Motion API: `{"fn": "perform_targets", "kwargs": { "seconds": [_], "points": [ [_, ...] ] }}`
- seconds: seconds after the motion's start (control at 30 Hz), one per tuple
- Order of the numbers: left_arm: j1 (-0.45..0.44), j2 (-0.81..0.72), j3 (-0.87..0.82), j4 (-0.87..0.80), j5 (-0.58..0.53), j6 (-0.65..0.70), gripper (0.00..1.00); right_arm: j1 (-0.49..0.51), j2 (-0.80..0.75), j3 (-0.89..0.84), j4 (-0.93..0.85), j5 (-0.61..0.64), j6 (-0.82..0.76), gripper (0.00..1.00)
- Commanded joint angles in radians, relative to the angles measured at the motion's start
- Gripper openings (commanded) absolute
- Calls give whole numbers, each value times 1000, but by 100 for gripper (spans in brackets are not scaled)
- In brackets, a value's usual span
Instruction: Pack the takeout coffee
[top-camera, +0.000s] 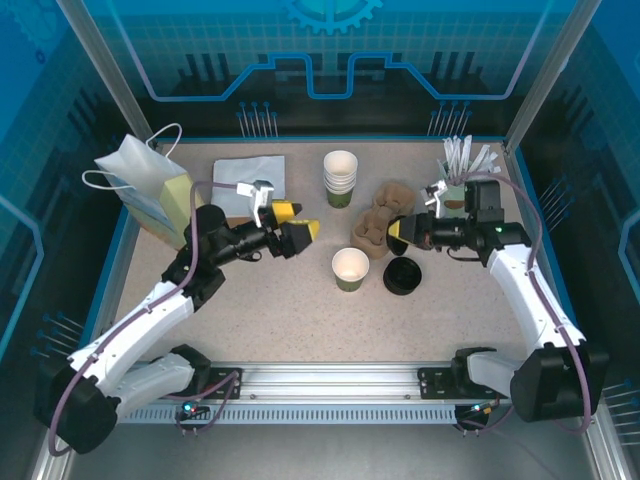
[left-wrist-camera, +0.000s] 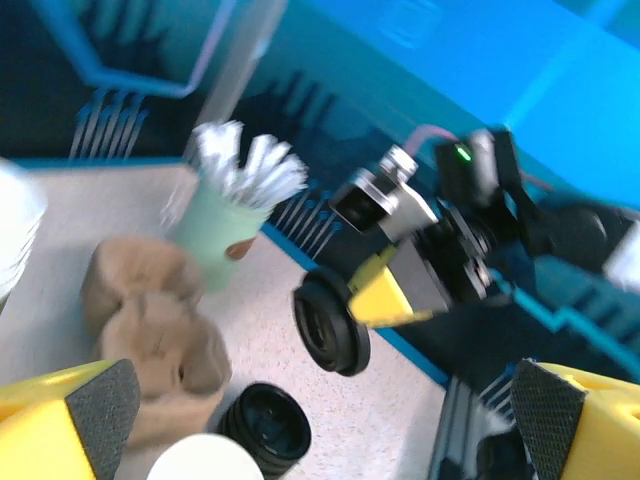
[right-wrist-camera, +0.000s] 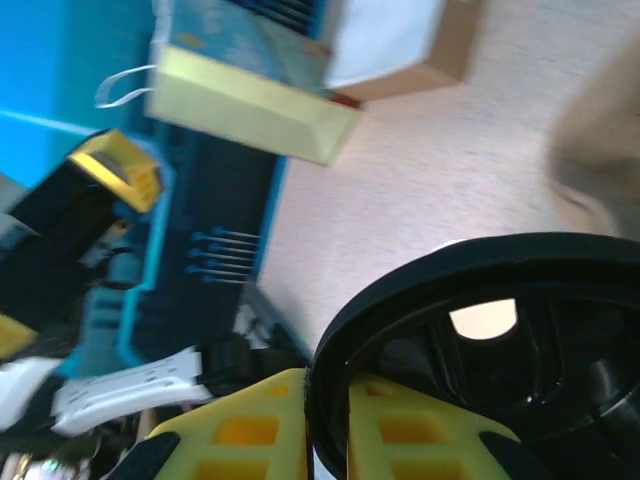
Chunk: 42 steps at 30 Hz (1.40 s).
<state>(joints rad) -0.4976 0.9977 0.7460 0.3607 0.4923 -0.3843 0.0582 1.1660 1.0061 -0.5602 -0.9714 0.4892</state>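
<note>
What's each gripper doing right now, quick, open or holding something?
Left gripper: open, holding nothing.
Right gripper: closed on the rim of a black lid.

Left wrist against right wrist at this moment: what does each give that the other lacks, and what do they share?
Left wrist: the cup of straws and the black lid stack. Right wrist: the paper bag. Shared: the black lid, pinched by its rim in the right gripper, and the tabletop.
</note>
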Motion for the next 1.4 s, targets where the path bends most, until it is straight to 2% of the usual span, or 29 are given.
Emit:
{"fn": "perform_targets", "kwargs": {
  "seconds": [0.0,0.1,0.2,0.4,0.77,1.37],
  "points": [
    [-74,3,32,131,104,386,99,-1,-14,94,-13,-223,-27,15],
    [-103,37,62,133,155,510,99,12,-17,157,-81,-286,-88,15],
    [-118,91,94,160,189,556,99,37,-19,197,-108,-312,-106,15],
    [-142,180,142,187,202,613,99,98,-10,233,-112,-290,-101,15],
    [-152,307,193,248,236,617,93,201,13,245,-43,-252,-44,15],
    [-165,364,214,247,274,617,84,234,15,252,3,-260,-7,16]
  ]
}}
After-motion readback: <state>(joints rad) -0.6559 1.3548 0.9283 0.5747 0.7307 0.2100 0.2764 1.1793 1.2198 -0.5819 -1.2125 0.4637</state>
